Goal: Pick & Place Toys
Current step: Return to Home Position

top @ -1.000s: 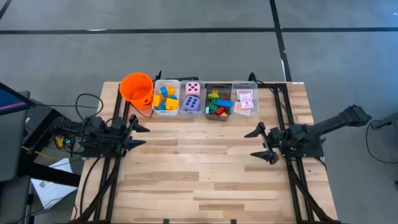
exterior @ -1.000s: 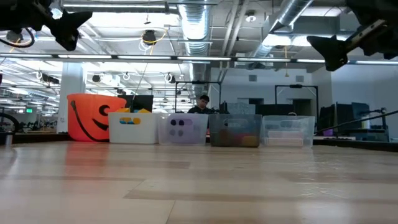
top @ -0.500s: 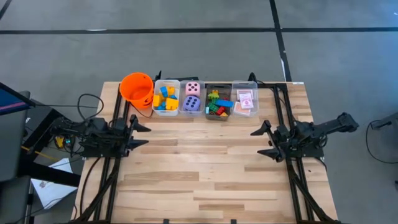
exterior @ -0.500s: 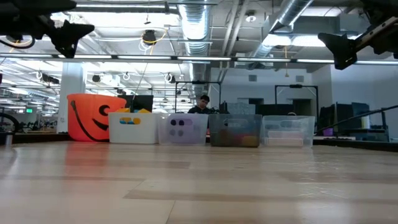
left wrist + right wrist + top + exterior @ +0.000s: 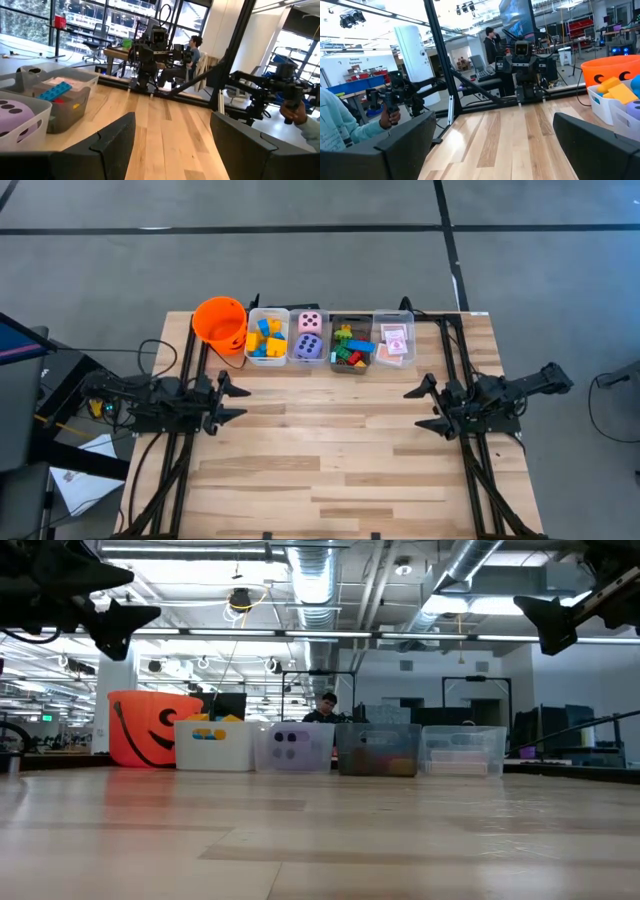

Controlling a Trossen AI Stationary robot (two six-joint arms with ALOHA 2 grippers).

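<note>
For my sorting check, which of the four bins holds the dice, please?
The second bin from the orange bucket; others hold blocks or cards.

The table (image 5: 330, 450) is smooth, pale wood — a bit shiny. The bucket (image 5: 219, 320), clear bin (image 5: 480, 745) and blocks (image 5: 265, 338) are plastic.

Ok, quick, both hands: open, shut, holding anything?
Left hand: open, empty, above the table on its left side.
Right hand: open, empty, above its right side.

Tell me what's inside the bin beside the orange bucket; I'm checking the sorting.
The white bin holds heaped yellow and blue blocks. Whatever lies under the top ones is covered.
</note>
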